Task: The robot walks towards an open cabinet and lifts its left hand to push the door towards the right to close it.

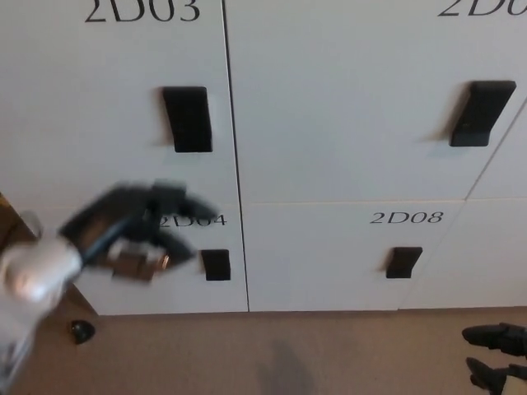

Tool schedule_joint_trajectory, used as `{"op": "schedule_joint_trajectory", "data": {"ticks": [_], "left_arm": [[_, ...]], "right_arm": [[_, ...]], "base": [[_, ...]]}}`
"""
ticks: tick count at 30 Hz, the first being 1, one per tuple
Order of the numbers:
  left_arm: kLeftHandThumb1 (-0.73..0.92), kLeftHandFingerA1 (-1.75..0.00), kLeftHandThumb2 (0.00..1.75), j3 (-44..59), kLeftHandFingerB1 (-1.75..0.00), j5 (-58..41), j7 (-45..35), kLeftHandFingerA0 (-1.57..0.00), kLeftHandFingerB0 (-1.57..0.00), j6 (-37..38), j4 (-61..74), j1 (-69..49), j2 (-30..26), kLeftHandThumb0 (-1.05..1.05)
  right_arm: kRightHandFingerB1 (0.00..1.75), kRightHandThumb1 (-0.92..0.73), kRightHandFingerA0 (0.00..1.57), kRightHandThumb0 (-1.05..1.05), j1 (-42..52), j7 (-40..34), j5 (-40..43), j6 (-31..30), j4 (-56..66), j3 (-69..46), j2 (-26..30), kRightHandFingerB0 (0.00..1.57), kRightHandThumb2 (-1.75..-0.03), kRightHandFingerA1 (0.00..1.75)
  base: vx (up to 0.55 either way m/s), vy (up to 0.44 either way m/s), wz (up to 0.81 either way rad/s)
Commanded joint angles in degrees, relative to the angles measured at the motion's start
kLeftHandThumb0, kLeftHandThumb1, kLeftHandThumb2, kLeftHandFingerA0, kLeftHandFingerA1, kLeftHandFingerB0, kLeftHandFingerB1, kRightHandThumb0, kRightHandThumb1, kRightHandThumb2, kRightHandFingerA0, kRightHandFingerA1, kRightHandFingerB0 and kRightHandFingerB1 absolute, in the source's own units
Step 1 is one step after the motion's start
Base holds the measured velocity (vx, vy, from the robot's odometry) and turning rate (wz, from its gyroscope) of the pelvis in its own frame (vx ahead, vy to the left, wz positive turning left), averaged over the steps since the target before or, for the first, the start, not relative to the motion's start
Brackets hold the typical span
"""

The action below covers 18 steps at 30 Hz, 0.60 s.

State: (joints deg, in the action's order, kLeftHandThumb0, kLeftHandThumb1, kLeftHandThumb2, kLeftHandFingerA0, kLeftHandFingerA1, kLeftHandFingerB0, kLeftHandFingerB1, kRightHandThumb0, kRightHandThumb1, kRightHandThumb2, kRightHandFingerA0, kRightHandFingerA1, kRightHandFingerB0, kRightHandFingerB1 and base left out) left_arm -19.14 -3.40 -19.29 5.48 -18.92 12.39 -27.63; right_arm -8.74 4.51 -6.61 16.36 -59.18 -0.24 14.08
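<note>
The left hand (144, 226) sits in the lower left of the frame, smeared by motion blur, in front of the lower-left door (123, 263), the one labelled 2D04. Its dark fingers (185, 206) point toward the right and seem spread with nothing between them, though the blur leaves that uncertain. Whether the hand touches the panel cannot be told.

Just right of the fingertips is that door's small black handle (216, 264), and just beyond it the vertical seam (239, 247) where the door meets its neighbour, 2D08 (329, 263). So the closing edge lies to the hand's right, which is the way the push must go. The door's left edge, at the far lower left, stands out against the brown floor (66, 296), and it looks flush.

Above it is the 2D03 door (107, 99) with its larger handle (186, 119).

The right hand (494, 362) shows only as dark fingers in the lower right corner, well apart from the door; the left is far nearer.
</note>
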Motion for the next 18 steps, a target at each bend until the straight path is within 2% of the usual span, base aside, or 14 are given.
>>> {"op": "schedule_joint_trajectory", "data": {"ticks": [1, 2, 3, 5, 8, 9, 11, 12, 17, 18], "left_arm": [[0.52, -0.57, 0.86, 25.18, -0.53, -11.63, -2.48, -0.54, -0.45, 11.52, 5.56, -46.06, -6.84, -0.54], [0.52, -0.57, 0.86, 25.55, -0.53, -10.78, -1.36, -0.54, -0.45, 10.79, 3.93, -45.20, -6.65, -0.54], [0.65, -0.44, 0.60, 25.74, -0.39, -9.65, 0.35, -0.55, -0.48, 9.95, 1.33, -43.47, -6.42, -0.46], [0.63, -0.43, 0.58, 27.10, -0.39, -11.03, 1.31, -0.50, -0.47, 6.23, -3.16, -39.44, -4.59, -0.39], [0.63, -0.43, 0.58, 28.90, -0.39, -13.84, 0.69, -0.50, -0.47, 2.34, -6.01, -36.28, -2.48, -0.39], [0.67, -0.42, 0.60, 29.33, -0.37, -14.28, 1.62, -0.40, -0.37, 0.96, -9.11, -33.21, -0.99, -0.41], [0.67, -0.42, 0.60, 29.93, -0.37, -13.71, 2.75, -0.40, -0.37, 0.10, -12.30, -30.11, 0.61, -0.41], [0.69, -0.40, 0.61, 29.63, -0.36, -11.96, 4.76, -0.35, -0.37, 0.95, -14.82, -28.17, 1.43, -0.42], [0.69, -0.45, 0.60, 28.17, -0.35, -3.91, 13.45, -0.37, -0.36, 4.47, -25.53, -18.01, 4.19, -0.46], [0.55, -0.55, 0.85, 27.34, -0.49, -2.29, 15.00, -0.34, -0.30, 5.03, -28.46, -15.82, 4.62, -0.52]], "right_arm": [[0.44, -0.65, 0.75, -0.41, -1.93, 0.38, -2.99, -4.39, -4.94, 2.33, 2.16, 0.60, -0.60, 0.51], [0.44, -0.65, 0.75, -0.41, -1.63, 0.28, -2.99, -4.18, -5.21, 2.38, 1.95, 0.60, -0.60, 0.51], [0.43, -0.66, 0.72, -0.40, -1.18, -0.08, -3.06, -4.19, -5.47, 2.47, 1.69, 0.58, -0.60, 0.50], [0.41, -0.66, 0.72, -0.40, -0.28, -0.77, -3.10, -3.98, -5.89, 2.54, 1.36, 0.55, -0.59, 0.50], [0.41, -0.66, 0.72, -0.40, 0.32, -1.24, -3.07, -3.63, -6.27, 2.56, 1.17, 0.55, -0.59, 0.50], [0.41, -0.65, 0.74, -0.42, 0.50, -1.48, -3.14, -3.47, -6.59, 2.69, 1.10, 0.54, -0.60, 0.55], [0.41, -0.65, 0.74, -0.42, 0.55, -1.71, -3.21, -3.30, -7.01, 2.91, 1.07, 0.54, -0.60, 0.55], [0.41, -0.65, 0.72, -0.42, 0.72, -1.83, -3.08, -3.41, -7.36, 2.88, 0.90, 0.53, -0.60, 0.53], [0.41, -0.66, 0.70, -0.39, -0.75, -1.98, -2.56, -4.03, -9.10, 2.60, 0.72, 0.52, -0.60, 0.52], [0.41, -0.65, 0.71, -0.40, -1.08, -1.80, -2.33, -4.08, -9.40, 2.35, 0.84, 0.55, -0.61, 0.52]], "base": [[0.00, 0.000, 0.00], [0.00, 0.000, 0.00], [0.00, 0.000, 0.00], [0.00, 0.000, 0.00], [0.00, 0.000, 0.00], [0.00, 0.000, 0.00], [0.00, 0.000, 0.00], [0.00, 0.000, 0.00], [0.00, 0.000, 0.00], [0.00, 0.000, 0.00]]}}
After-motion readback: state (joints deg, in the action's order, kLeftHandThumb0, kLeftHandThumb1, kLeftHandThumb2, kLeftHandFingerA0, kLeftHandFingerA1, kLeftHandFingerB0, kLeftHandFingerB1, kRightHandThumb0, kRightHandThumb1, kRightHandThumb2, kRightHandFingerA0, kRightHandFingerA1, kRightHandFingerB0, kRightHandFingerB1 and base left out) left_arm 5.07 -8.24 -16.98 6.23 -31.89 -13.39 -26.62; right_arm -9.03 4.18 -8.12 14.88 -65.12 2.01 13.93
